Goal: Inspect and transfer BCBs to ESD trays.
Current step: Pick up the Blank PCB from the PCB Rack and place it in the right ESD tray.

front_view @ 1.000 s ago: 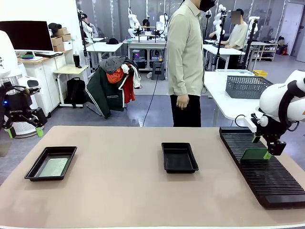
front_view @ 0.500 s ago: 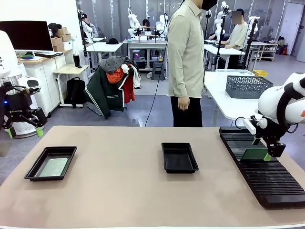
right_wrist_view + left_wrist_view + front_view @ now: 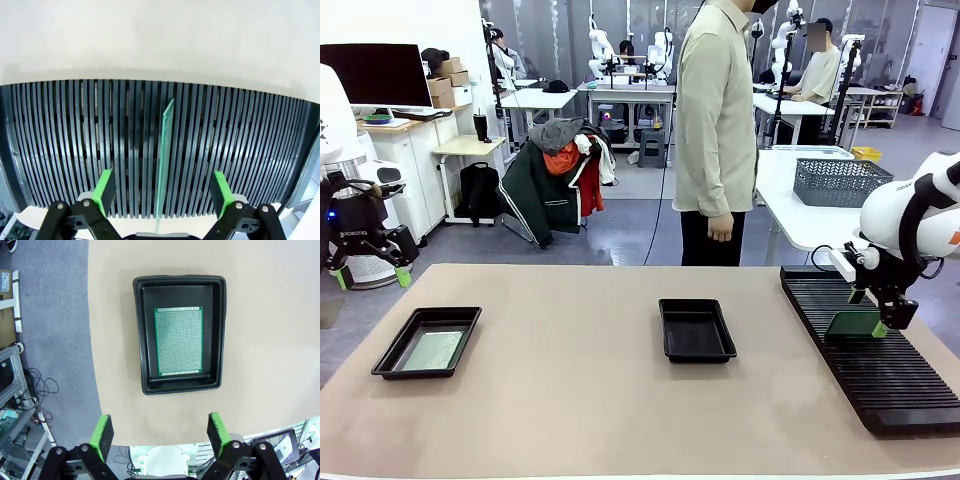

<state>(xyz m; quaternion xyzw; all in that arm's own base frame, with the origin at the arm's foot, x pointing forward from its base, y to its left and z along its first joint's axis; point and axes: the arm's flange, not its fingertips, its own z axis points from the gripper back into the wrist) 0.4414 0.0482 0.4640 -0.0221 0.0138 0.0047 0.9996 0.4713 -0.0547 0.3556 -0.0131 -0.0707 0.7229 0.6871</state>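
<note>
**Right gripper (image 3: 162,186) straddles upright BCB (image 3: 166,150) in the rack (image 3: 890,390)**

At the table's (image 3: 570,420) 3 o'clock side, the right gripper hangs over the black slotted rack. Its fingers are spread, and the green pads are clear of the BCB, which stands edge-on in a slot between them. The left gripper (image 3: 161,432), fingers also apart, hovers off the 9 o'clock edge. Nearby sits the left ESD tray (image 3: 140,340), where a second BCB (image 3: 178,341) lies flat. The middle ESD tray (image 3: 698,330) sits near centre.
</note>
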